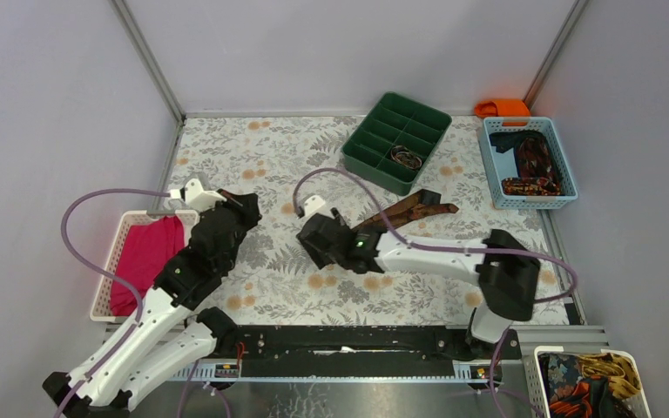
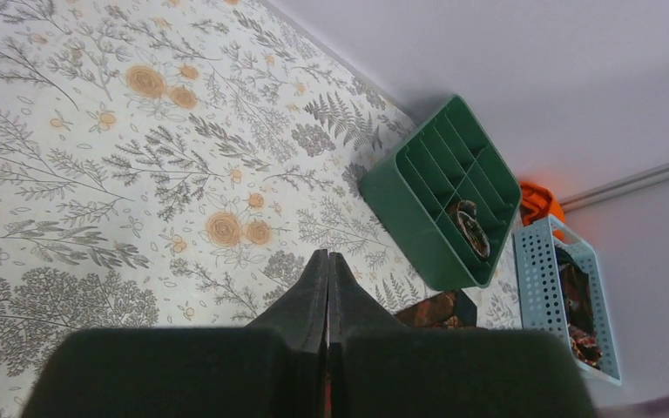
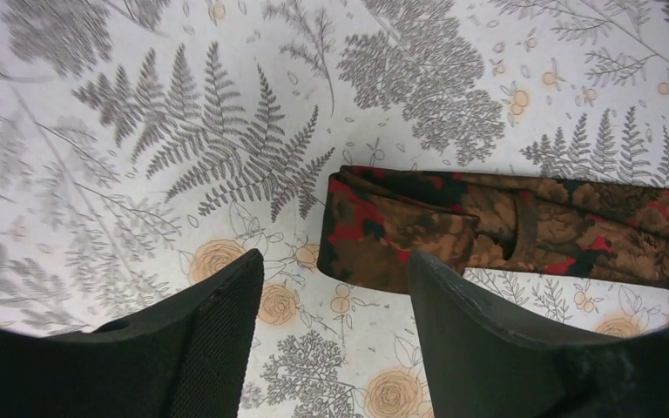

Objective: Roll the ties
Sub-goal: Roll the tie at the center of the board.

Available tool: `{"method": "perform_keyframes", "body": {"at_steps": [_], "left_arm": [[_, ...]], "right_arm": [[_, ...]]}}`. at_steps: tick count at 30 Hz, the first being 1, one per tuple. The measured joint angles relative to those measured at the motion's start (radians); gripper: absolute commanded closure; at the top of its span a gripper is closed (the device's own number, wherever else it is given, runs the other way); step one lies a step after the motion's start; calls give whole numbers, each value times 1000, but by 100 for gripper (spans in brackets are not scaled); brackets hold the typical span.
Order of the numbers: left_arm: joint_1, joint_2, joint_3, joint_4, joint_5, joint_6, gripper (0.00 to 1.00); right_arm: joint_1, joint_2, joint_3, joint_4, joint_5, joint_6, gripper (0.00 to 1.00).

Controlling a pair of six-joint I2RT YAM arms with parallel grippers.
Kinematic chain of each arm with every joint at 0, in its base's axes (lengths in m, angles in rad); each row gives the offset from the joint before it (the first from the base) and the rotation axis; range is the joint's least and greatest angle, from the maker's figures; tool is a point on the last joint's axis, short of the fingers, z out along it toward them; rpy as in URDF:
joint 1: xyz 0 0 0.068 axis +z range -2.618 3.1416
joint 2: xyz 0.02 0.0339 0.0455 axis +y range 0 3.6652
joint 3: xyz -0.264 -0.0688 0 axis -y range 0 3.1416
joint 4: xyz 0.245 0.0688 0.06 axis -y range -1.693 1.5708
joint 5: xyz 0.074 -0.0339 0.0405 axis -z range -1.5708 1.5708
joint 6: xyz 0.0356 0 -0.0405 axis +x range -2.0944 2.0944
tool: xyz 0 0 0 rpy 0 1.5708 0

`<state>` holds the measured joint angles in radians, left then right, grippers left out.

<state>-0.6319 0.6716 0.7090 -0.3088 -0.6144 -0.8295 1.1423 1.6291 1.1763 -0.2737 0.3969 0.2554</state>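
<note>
A dark red-black tie [image 1: 414, 212] with tan patterns lies slantwise on the floral table, one end folded over [image 3: 396, 233]. In the right wrist view, my right gripper [image 3: 335, 261] stands open just short of that folded end, with part of it showing between its fingers. From above, the right gripper [image 1: 327, 244] covers the tie's near end. My left gripper [image 1: 246, 209] hovers left of it, fingers pressed together [image 2: 327, 261] and holding nothing. In the left wrist view the tie [image 2: 442, 309] peeks out beyond the left fingers.
A green divided tray [image 1: 375, 144] at the back holds a rolled tie [image 1: 406, 158]. Right of it a blue basket [image 1: 495, 165] holds more ties. An orange cloth [image 1: 503, 107] lies in the corner. A white basket [image 1: 115, 252] with magenta cloth [image 1: 152, 252] stands left, and another basket [image 1: 588, 383] near right.
</note>
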Motion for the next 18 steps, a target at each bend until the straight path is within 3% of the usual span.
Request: {"method": "perform_keyframes", "body": {"at_steps": [8, 18], "left_arm": [[0, -15, 8, -60, -18, -3, 100], [1, -7, 3, -63, -15, -1, 100]], "right_arm": [[50, 257, 101, -102, 127, -5, 25], [49, 344, 144, -146, 231, 3, 26]]}}
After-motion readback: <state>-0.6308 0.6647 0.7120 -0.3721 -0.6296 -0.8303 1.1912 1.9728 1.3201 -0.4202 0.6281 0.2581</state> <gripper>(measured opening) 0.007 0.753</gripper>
